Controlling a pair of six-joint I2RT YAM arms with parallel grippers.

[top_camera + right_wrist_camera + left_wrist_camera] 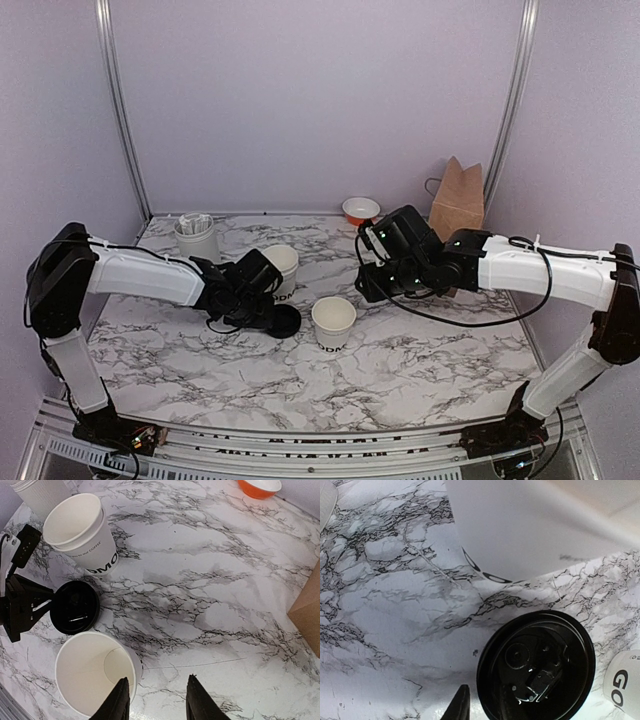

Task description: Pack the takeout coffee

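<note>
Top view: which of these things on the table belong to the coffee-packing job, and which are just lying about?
For the job: cup, lid, probably the paper bag to pack into.
Lying about: cup stack, packet holder, orange bowl.

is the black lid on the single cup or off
Off. The black lid lies on the table beside the single cup, whose mouth stands open and uncovered.
</note>
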